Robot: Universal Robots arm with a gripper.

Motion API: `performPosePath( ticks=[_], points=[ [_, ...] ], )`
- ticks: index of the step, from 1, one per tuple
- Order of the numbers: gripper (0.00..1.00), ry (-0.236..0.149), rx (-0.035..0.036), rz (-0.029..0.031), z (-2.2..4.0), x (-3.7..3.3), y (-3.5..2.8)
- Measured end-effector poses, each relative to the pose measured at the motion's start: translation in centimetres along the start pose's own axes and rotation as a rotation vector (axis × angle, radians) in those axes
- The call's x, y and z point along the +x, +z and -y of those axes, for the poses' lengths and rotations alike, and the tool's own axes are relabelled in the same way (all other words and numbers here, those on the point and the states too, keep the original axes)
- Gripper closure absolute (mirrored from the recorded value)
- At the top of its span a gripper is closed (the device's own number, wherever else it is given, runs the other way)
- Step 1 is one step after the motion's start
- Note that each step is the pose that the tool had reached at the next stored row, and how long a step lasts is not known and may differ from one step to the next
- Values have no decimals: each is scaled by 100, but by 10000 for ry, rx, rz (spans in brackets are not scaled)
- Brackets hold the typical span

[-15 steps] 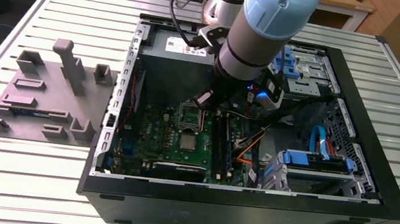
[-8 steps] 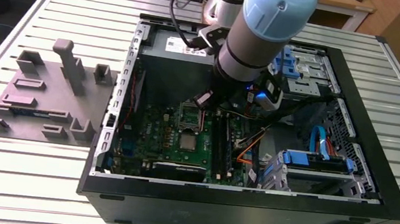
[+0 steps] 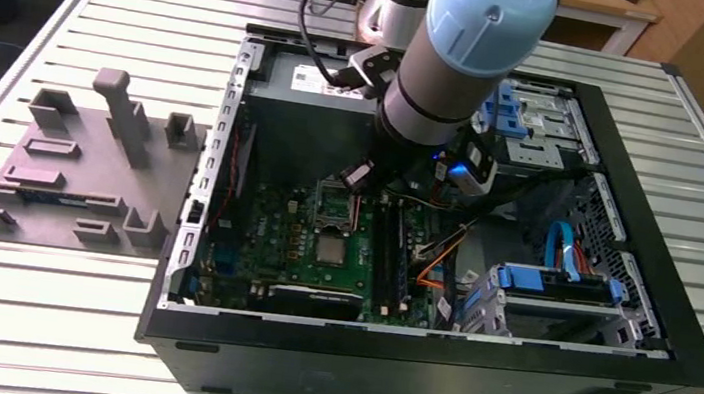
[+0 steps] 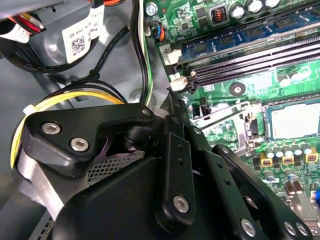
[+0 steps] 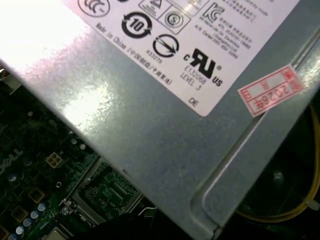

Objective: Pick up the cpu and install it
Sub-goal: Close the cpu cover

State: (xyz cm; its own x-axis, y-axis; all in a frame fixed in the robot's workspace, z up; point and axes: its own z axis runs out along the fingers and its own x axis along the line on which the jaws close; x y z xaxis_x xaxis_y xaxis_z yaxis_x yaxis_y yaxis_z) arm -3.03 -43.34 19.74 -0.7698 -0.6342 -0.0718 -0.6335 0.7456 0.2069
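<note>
Open-topped computer case (image 3: 659, 325): entry from above only, walls on all sides. Arm (image 3: 454, 79) occupies the middle of the opening. Grey power supply box (image 5: 165, 125) crowds the far end, close by the wrist. Drive cages (image 3: 553, 287) and loose cables (image 3: 453, 255) fill the exterior view's right. Motherboard (image 3: 280, 234) lies lower, more open. Memory slots (image 4: 250, 60) border the socket area.

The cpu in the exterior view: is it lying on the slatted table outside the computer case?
No. The cpu sits on the green motherboard inside the case.

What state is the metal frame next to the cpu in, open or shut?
Open. In the exterior view the hinged frame lies swung back beside the cpu, whose metal top is uncovered.
</note>
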Motion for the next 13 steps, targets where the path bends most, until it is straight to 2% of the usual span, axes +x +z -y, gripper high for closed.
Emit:
performPosePath(
  ticks=[2, 3, 6, 11, 13],
  points=[
    [90, 4, 25, -19, -7, 0, -18],
    [90, 9, 76, -68, -13, 2, -39],
    [90, 19, 168, -144, -20, 3, -61],
    [90, 29, 267, -226, -41, 1, -139],
    [90, 29, 327, -275, -50, -3, -170]
  ],
)
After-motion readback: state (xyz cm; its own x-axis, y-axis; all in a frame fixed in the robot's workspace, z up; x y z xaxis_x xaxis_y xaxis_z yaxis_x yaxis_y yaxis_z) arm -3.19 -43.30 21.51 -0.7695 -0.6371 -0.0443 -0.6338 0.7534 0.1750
